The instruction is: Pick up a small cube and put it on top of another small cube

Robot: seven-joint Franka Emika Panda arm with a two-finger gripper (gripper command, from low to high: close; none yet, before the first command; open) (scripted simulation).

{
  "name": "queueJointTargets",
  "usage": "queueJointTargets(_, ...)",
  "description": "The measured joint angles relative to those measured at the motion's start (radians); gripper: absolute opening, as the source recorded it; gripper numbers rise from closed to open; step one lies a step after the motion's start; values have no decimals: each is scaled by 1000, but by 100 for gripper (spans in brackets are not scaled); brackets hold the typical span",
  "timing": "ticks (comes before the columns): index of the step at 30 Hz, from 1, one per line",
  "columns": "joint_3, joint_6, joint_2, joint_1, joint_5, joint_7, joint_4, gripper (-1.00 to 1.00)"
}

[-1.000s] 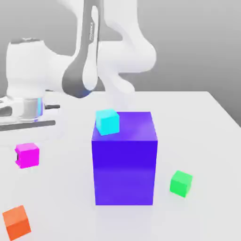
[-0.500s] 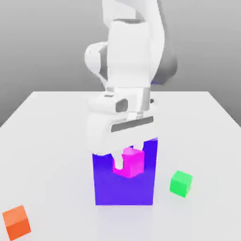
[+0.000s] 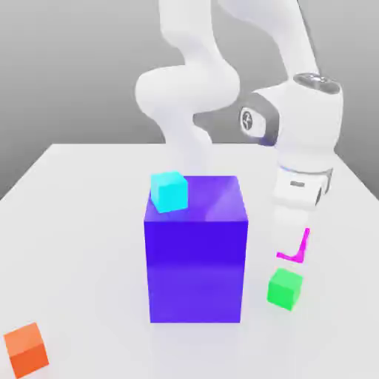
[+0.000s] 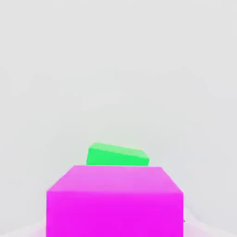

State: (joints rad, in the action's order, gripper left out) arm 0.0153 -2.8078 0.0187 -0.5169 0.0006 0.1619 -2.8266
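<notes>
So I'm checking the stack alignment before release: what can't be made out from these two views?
- Magenta cube, exterior view: mostly hidden behind the arm's hand; a sliver shows.
- Magenta cube, hand view: cut off by the picture's edge.
- Green cube, hand view: largely covered by the magenta cube, so their alignment is unclear.
- End effector: its fingertips and grip can't be made out.
- Big blue block, exterior view: the table behind it is hidden.

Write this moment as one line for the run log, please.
phase: carry | tool: shut on magenta cube | position: just above green cube, not touching | stack: not done
</notes>
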Motion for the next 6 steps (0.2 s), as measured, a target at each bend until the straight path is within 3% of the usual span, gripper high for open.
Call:
queueJointTargets(2, 1, -68, -72, 2, -5, 3, 3, -100)
queueJointTargets(3, 1, -92, -97, 2, -7, 5, 4, 100)
queueJointTargets(6, 1, -92, -97, 2, -7, 5, 4, 100)
